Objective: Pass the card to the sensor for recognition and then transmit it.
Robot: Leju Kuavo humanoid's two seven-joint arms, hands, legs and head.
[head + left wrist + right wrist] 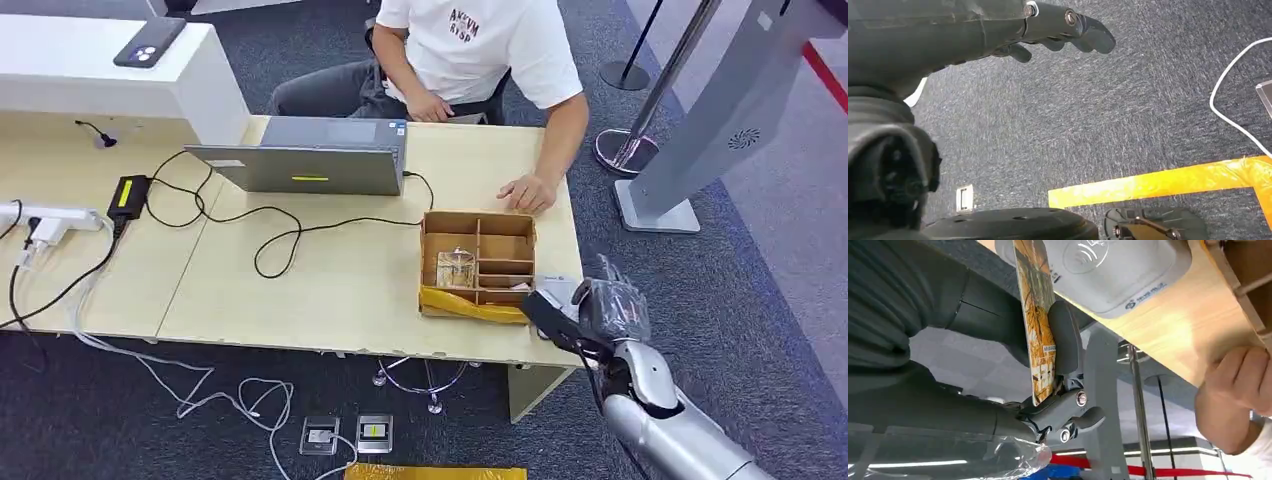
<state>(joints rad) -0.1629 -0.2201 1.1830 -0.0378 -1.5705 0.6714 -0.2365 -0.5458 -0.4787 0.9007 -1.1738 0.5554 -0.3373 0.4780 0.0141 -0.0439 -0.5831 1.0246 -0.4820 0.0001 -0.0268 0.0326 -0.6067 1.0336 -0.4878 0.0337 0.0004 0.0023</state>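
1. Grey carpet is seen around a light wooden desk (330,290), behind which a person (470,50) in a white shirt is seated, 1 hand (528,192) laid flat on the desk top.
2. At the desk's near right corner, the right hand (610,308) is raised on its silver arm, partly wrapped in clear plastic.
3. A card (1038,320) with an orange and yellow pattern is pinched between the thumb and the darker fingers (1068,415) of this hand; its edge is held just beside the sensor (1113,270), a grey-white pad on the desk marked with a contactless wave symbol. Whether they touch cannot be told.
4. The small blue print on the sensor is too blurred to be read.
5. The left hand (1058,27) is hung above the carpet, holding nothing, its fingers a little curled and apart.
6. A cardboard box (478,265) with several compartments stands near the sensor; a clear wrapped item (456,268) lies in the left compartment, and yellow tape runs along the front edge.
7. A grey laptop (315,160) is open in front of the person, with black cables beside it.
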